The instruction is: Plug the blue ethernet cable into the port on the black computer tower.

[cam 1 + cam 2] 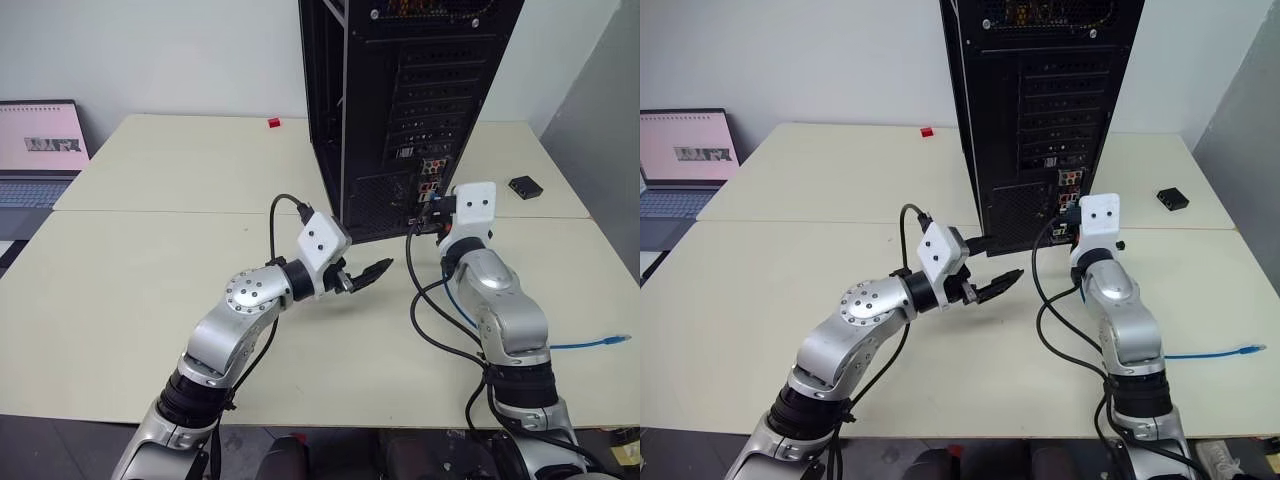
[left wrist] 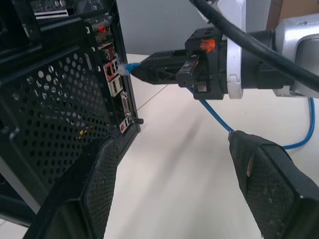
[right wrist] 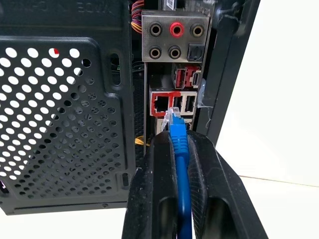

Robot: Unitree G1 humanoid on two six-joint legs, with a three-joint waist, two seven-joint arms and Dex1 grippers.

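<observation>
The blue ethernet cable [image 3: 179, 144] is pinched between the two black fingers of the right hand [image 3: 175, 142], which are clamped together on it just behind its clear-blue plug. In the right wrist view the plug tip sticks out past the fingertips and sits right in front of the rear connector cluster of the black computer tower [image 1: 420, 90], just beside the port [image 3: 160, 103], a small dark square socket in a red frame; whether the plug already touches the panel cannot be told, but it is not seated in the socket. The left wrist view shows the same thing from the side: the plug tip is level with the cluster and very close to it. From the right hand the cable runs back along the right arm, and its far end lies on the pale surface [image 1: 150, 290] at the robot's right, with the other plug [image 1: 615, 341] resting near the edge. The left hand [image 1: 362, 274] hovers low over the surface just in front of the tower's perforated lower panel, its fingers spread well apart and holding nothing, pointing toward the right hand. Farther out, a small flat black box [image 1: 525, 187] lies on the surface to the right of the tower, a small red object [image 1: 273, 123] sits near the far edge, and a laptop [image 1: 38, 150] stands open at the far left.
</observation>
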